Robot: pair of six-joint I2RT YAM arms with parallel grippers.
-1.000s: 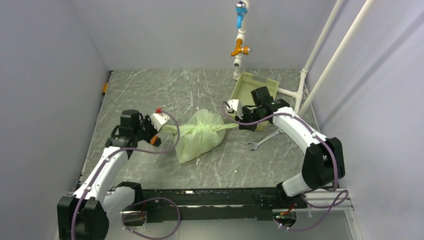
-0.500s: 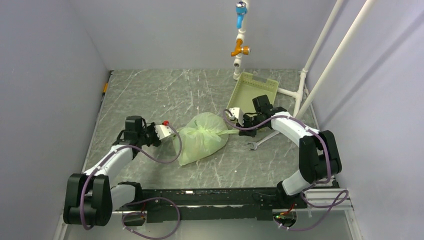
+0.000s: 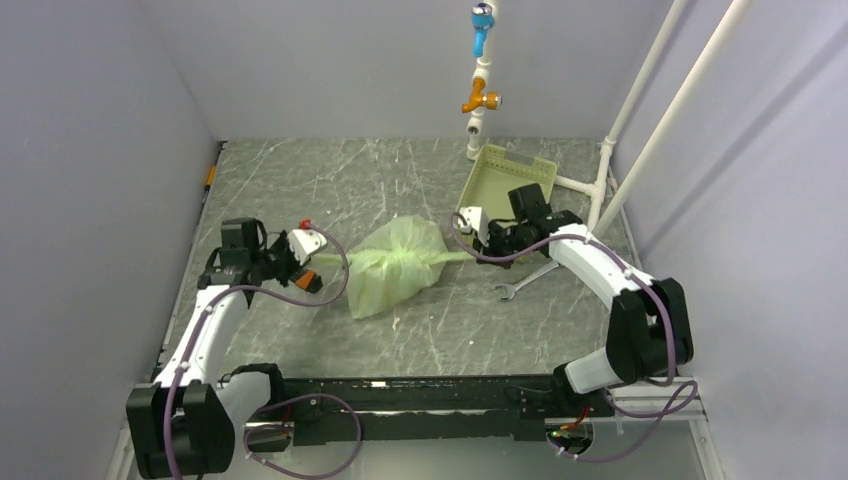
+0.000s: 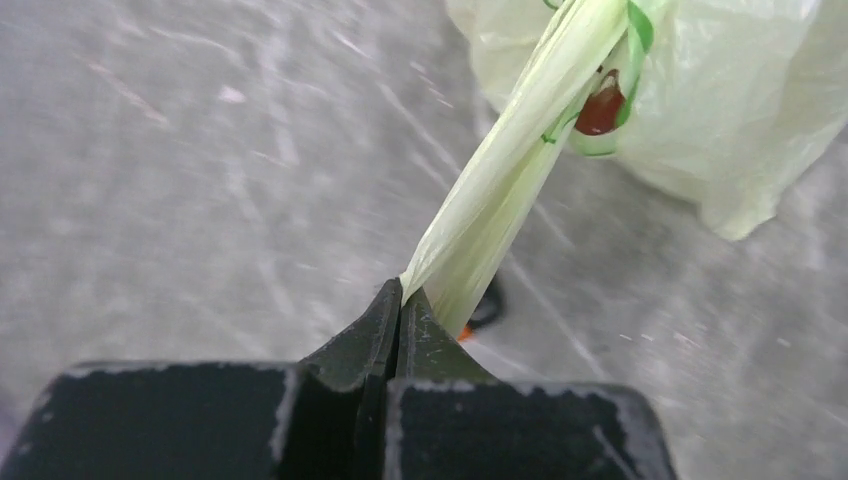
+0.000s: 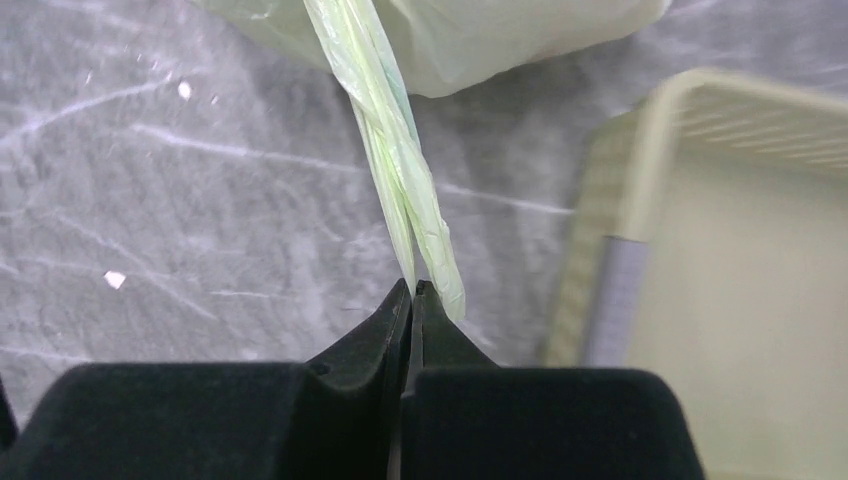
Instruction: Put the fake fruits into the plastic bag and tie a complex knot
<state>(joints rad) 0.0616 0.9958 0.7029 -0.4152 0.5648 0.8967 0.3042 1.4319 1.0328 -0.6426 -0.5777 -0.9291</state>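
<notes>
The pale yellow-green plastic bag (image 3: 392,262) lies mid-table, bulging, with its two handles pulled taut to either side. My left gripper (image 3: 312,262) is shut on the left handle (image 4: 500,185), which stretches from my jaws (image 4: 402,295) up to the bag (image 4: 720,110). My right gripper (image 3: 478,250) is shut on the right handle (image 5: 395,170), twisted into a strand running from my jaws (image 5: 412,290) to the bag (image 5: 480,35). A dark red shape (image 4: 602,105) shows through the film by the knot. The fruits are otherwise hidden inside the bag.
A rigid pale green tray (image 3: 508,175) stands behind my right gripper, also in the right wrist view (image 5: 740,280). A steel wrench (image 3: 525,277) lies right of the bag. A small orange-and-black block (image 3: 308,282) lies under my left gripper. White pipes stand at the back right.
My left gripper has moved left and away from the bag with the handle, stretching it. The bag has shifted slightly left. My right gripper has stayed near the tray, holding its handle.
</notes>
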